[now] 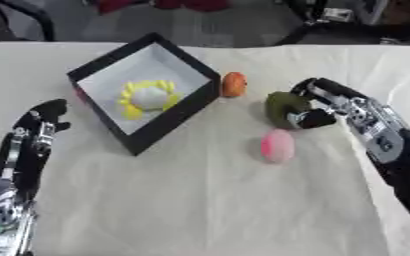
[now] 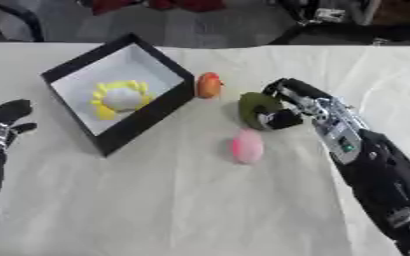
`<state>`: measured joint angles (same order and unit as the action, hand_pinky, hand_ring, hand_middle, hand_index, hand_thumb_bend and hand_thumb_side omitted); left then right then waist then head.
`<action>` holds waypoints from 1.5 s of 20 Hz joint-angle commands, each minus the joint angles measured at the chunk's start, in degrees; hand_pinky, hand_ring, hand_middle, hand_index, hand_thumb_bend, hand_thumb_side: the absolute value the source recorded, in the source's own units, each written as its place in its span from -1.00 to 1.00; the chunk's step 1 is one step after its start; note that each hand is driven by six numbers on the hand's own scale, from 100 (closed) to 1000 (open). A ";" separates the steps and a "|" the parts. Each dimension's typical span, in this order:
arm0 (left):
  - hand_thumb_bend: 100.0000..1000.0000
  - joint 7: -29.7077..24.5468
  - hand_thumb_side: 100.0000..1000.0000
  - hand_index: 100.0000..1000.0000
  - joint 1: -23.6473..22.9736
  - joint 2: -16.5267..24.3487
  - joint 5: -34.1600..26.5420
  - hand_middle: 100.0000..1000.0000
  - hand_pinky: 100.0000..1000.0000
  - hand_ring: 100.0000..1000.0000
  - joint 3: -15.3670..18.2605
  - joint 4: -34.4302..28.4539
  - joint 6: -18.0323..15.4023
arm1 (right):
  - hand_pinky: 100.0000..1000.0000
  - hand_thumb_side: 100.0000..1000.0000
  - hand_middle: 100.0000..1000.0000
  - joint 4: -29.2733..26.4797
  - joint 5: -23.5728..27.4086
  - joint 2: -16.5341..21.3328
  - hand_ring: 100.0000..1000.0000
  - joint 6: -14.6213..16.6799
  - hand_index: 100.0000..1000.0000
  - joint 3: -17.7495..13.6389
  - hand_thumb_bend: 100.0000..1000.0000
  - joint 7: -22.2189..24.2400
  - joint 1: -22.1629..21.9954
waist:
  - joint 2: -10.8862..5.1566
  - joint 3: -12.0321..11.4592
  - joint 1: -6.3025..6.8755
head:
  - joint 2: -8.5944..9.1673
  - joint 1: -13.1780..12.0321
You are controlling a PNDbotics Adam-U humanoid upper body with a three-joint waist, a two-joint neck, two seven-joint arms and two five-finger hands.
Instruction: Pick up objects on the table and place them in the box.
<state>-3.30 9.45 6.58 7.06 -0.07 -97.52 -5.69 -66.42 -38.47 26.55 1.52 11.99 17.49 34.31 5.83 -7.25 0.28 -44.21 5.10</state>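
- Box (image 1: 112, 67), black outside and white inside, sits open on the cloth-covered table (image 1: 200, 200), turned so one corner points toward the robot
- Inside the box lies a white and yellow toy (image 1: 147, 98), a pale round middle with yellow petals around it
- An orange item (image 1: 234, 84) rests on the cloth just beside the box's right wall, outside it
- The right hand (image 1: 318, 102) comes in from the right, fingers and thumb curled round an olive-green object (image 1: 285, 108), which shows at the hand's left side
- The green object is touching the cloth, not lifted
- A pink oval item (image 1: 277, 145) lies on the cloth just below the green object, near the right hand but apart from it
- The left hand (image 1: 44, 114) shows at the left edge, near the box's left corner, fingers pointing up and relaxed, holding nothing
- The left forearm runs down to the lower left corner
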 commanded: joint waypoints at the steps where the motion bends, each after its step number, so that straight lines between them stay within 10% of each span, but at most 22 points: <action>1: -0.89 0.14 0.48 0.56 0.28 1.32 0.23 0.50 0.52 0.68 0.30 -0.97 -0.09 | 0.41 -1.00 -0.43 -0.95 -0.81 1.35 0.08 -1.19 -0.17 -0.73 -1.00 -3.93 1.15 | -1.40 0.07 -0.33 | 0.09 -0.16; 12: -0.88 -0.15 0.47 0.55 0.03 1.11 0.14 0.50 0.52 0.67 0.04 -0.85 -0.12 | 0.37 -1.00 -0.52 -3.80 5.17 -3.61 0.03 -2.84 -0.26 1.50 -1.00 -6.28 13.74 | -1.56 -0.49 0.16 | 0.09 0.79; 20: -0.89 -1.04 0.48 0.55 0.95 0.10 -0.25 0.50 0.52 0.67 -0.88 -0.87 -0.25 | 0.39 -1.00 -0.49 9.62 -0.97 -13.97 0.04 -0.26 -0.23 2.08 -1.00 -3.20 24.80 | -0.66 -2.82 1.14 | 0.09 3.23; 30: -0.89 -2.14 0.48 0.55 2.23 -0.55 -0.55 0.50 0.52 0.67 -1.87 -1.00 -0.37 | 0.38 -0.84 -0.31 19.04 -7.86 -20.48 0.05 2.07 -0.01 -0.71 -1.00 -7.75 27.28 | 0.45 -5.37 1.10 | 0.09 5.31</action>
<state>-5.17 10.89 5.92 6.73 -1.85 -97.51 -5.91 -47.27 -45.75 6.11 3.47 11.99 10.68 59.95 6.04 -12.58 0.61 -44.21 10.20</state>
